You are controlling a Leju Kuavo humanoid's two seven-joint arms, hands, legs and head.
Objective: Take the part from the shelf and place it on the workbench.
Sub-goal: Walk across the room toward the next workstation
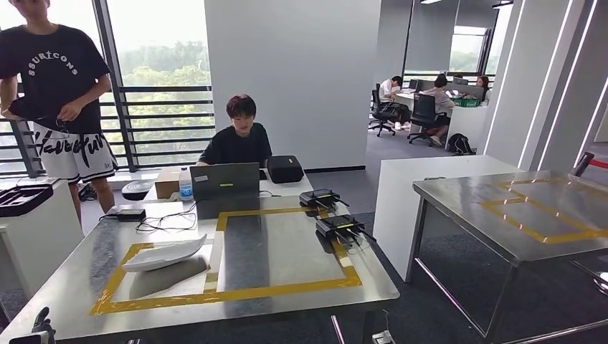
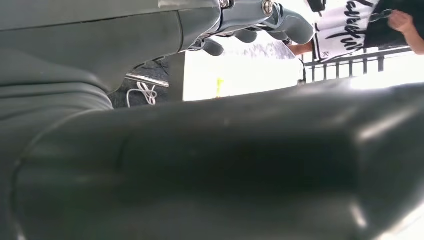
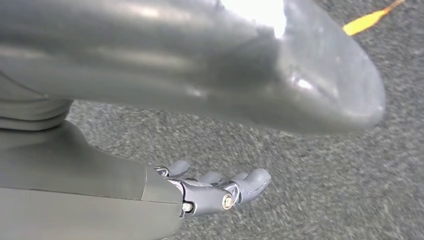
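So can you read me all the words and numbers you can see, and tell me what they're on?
"SSURICONS": white letters arched across the chest of the black T-shirt on the standing person.
Black brush-style script on that person's white shorts: too scrawled to read.
Label on the clear plastic water bottle: too small to read.
Silver laptop lid and black boxes on the steel table: only tiny marks, unreadable.

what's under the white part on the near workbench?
The white part lies on the steel workbench, in the smaller, left-hand section of the yellow tape outline. Below it shows its own reflection in the steel. Whatever sits directly beneath it is covered.
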